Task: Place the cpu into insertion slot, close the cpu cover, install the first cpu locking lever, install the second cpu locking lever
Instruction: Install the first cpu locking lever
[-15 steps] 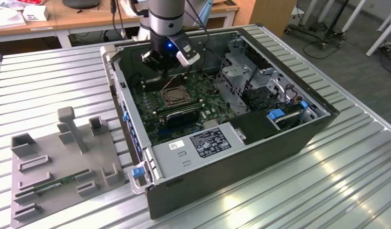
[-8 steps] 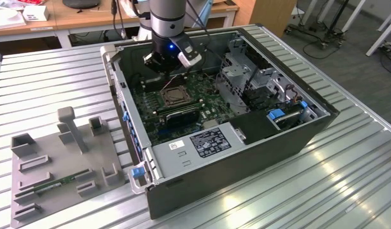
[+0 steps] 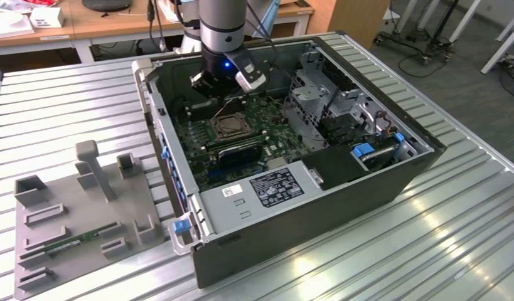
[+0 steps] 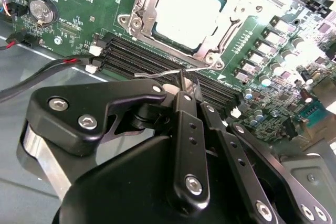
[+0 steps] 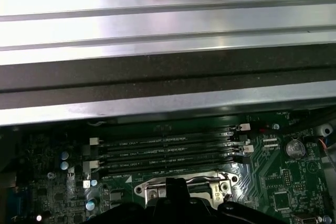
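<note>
Now | cpu seated in the socket, cpu cover closed over it: both done | gripper fingers clenched together, tips touching a wire locking lever | lever looks raised, unlatched; lever steps judged outstanding.

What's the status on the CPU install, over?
Gripper shut, tips touching a locking lever. Cpu seated, cpu cover down over it. Empty memory slots run right beside the lever.
</note>
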`<state>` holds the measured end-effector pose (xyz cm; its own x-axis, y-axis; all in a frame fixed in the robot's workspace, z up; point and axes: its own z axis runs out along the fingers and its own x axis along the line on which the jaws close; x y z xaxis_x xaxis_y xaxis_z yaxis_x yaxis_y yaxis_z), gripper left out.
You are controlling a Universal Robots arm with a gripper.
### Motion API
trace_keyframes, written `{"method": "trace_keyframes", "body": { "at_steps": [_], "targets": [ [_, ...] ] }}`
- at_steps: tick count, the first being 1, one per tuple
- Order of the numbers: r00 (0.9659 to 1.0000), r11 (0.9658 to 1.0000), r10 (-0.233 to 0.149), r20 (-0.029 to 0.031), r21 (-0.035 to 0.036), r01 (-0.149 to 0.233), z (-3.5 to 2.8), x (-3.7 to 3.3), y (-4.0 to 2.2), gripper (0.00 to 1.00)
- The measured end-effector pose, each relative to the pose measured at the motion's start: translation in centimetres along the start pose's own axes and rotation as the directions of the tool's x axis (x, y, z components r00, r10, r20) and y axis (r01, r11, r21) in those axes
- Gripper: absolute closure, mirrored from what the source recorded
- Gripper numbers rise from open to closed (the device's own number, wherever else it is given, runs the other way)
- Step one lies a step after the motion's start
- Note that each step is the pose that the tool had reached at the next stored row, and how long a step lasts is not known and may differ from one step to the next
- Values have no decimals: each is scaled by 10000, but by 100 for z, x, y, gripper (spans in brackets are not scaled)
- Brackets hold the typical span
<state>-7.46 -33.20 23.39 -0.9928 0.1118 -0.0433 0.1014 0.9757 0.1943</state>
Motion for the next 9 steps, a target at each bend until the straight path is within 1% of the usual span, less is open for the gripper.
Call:
{"method": "trace_keyframes", "body": {
  "at_steps": [1, 2, 3, 9],
  "targets": [
    [10000, 10000, 2, -2, -16, -2, 1, -1, 0, 89],
    [10000, 9997, 14, -24, -232, -15, 6, -7, 0, 89],
    [10000, 9996, 18, -29, -291, -19, 6, -9, 0, 89],
    [10000, 9995, 17, -31, -307, -18, 12, -15, 0, 89]
  ]
}}
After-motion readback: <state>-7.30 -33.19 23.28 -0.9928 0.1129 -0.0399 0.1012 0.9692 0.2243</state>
